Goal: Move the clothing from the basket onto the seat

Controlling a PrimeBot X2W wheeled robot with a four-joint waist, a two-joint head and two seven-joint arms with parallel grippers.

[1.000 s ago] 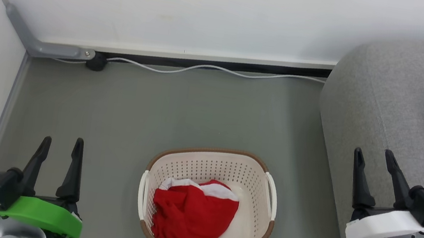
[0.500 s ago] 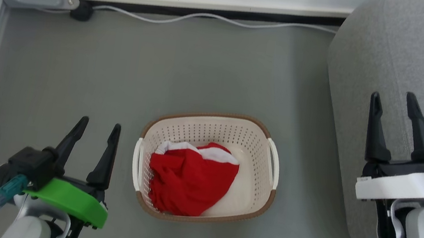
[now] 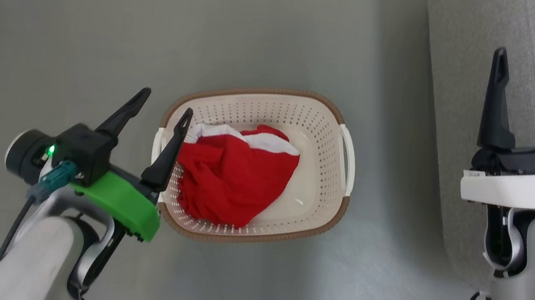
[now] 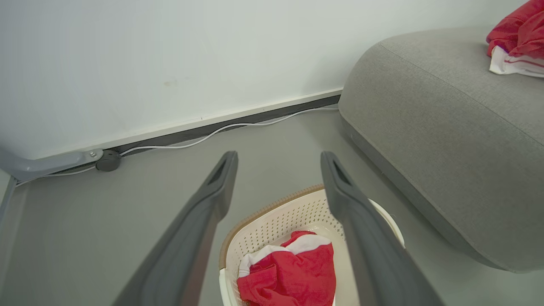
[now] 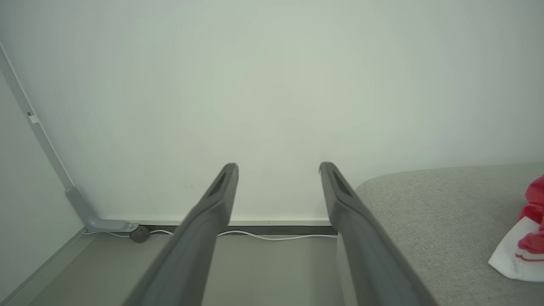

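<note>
Fingers (image 3: 168,151) of the left gripper (image 3: 166,102) stand wide apart and hold nothing. Just right of them sits the basket (image 3: 275,91), on the floor (image 3: 82,14) between the two grippers and apart from the seat (image 3: 457,67). From the head, the left gripper's right-hand finger overlaps the basket's near-left rim and hides part of it; whether it touches the rim or hangs above it cannot be told. One garment (image 3: 234,182) lies crumpled in the basket, right of that finger, white trim toward the far wall. In the left wrist view it lies between the two fingers, its lower folds cut off by the bottom edge, and the right finger covers the basket's right side. The second garment (image 4: 516,36) rests on the seat, well off to the right of the left gripper and ahead of it; the frame corner cuts it, so its shape is unclear. In the right wrist view it shows right of the right finger, at the frame's edge: a white flap with thin red stripes and some red above, the rest out of frame. The right gripper (image 3: 526,50) is spread just as wide and empty, its fingers over the seat's rounded edge in the head view; how high it hangs above the seat is hard to judge
</note>
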